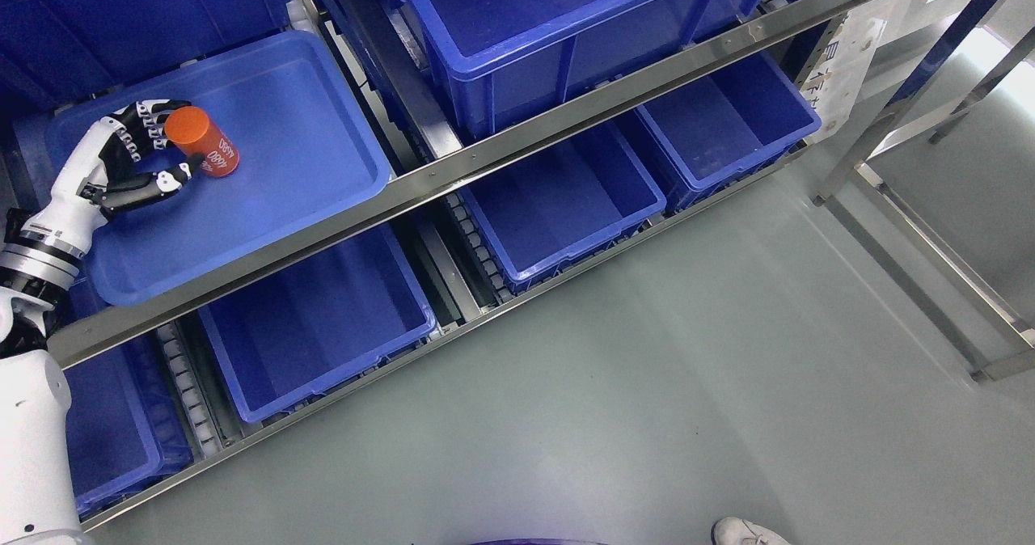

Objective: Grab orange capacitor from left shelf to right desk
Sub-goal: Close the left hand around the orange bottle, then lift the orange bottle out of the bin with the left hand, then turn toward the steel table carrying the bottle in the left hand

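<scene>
An orange capacitor (pixel 204 142), a cylinder with white print on its side, stands upright in a shallow blue tray (pixel 307 149) on the left shelf. My left hand (pixel 175 144) reaches in from the lower left and wraps around the capacitor's upper end. Its fingers (pixel 144 121) curl around the far side and the thumb (pixel 166 179) presses from the near side. The capacitor still rests on the tray floor. My right arm does not show.
A steel shelf rail (pixel 485 153) runs diagonally in front of the tray. Deep blue bins (pixel 566 197) fill the lower and upper shelves. A metal frame (pixel 914 270) stands at the right on the grey floor. A person's white shoe (pixel 744 533) shows at the bottom edge.
</scene>
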Motion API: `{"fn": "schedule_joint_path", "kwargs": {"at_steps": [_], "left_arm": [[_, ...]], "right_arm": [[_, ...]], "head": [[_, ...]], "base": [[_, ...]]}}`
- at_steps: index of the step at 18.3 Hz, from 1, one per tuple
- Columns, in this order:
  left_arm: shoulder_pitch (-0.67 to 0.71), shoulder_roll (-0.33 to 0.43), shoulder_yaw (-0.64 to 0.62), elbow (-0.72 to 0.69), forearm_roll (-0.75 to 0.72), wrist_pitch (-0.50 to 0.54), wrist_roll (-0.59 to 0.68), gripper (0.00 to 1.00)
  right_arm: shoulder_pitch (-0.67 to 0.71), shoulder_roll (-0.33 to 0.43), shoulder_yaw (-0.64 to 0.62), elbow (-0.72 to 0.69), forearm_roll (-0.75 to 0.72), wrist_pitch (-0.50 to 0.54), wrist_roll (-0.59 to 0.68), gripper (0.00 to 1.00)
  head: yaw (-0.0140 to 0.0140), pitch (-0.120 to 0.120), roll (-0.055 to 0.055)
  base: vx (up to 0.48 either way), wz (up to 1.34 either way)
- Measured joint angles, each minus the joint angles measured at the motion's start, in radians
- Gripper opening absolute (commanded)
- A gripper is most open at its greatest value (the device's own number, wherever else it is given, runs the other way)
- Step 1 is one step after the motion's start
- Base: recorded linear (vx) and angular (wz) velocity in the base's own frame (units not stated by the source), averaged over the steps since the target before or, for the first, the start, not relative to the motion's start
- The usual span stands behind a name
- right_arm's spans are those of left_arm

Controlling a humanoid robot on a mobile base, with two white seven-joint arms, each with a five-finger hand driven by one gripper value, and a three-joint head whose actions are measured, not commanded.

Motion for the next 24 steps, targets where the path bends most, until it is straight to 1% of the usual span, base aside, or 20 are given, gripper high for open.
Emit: {"fn": "schedule_joint_path", "kwargs": {"at_steps": [4, 9, 11, 13, 17, 21, 24], "left_arm": [[-0.01, -0.019, 0.037, 0.016, 0.022, -0.045, 0.0, 0.03], [-0.049, -0.053, 0.103, 0.009, 0.139, -0.057, 0.018, 0.04], [-0.058, -0.074, 0.126, -0.012, 0.199, -0.057, 0.081, 0.06], [-0.064, -0.099, 0.145, -0.044, 0.244, -0.061, 0.17, 0.07], [-0.051, -0.164, 0.161, -0.146, 0.29, -0.07, 0.313, 0.06], [-0.022, -0.223, 0.164, -0.262, 0.259, -0.071, 0.445, 0.06], [-0.013, -0.257, 0.166, -0.359, 0.231, -0.037, 0.545, 0.06]], "right_arm": [[0.0, 0.0, 0.0, 0.0, 0.0, 0.0, 0.0, 1.0], [0.0, 0.0, 0.0, 0.0, 0.0, 0.0, 0.0, 1.0], [0.0, 0.0, 0.0, 0.0, 0.0, 0.0, 0.0, 1.0], [0.0, 0.0, 0.0, 0.0, 0.0, 0.0, 0.0, 1.0], [0.0, 0.0, 0.0, 0.0, 0.0, 0.0, 0.0, 1.0], [0.0, 0.0, 0.0, 0.0, 0.0, -0.001, 0.0, 1.0], [0.0, 0.0, 0.0, 0.0, 0.0, -0.001, 0.0, 1.0]], "head": [[0.0, 0.0, 0.0], [0.0, 0.0, 0.0], [0.0, 0.0, 0.0], [0.0, 0.0, 0.0], [0.0, 0.0, 0.0], [0.0, 0.0, 0.0], [0.0, 0.0, 0.0]], "base": [[0.0, 0.0], [0.0, 0.0], [0.0, 0.0], [0.0, 0.0], [-0.003, -0.02], [-0.029, -0.15], [-0.052, -0.26]]}}
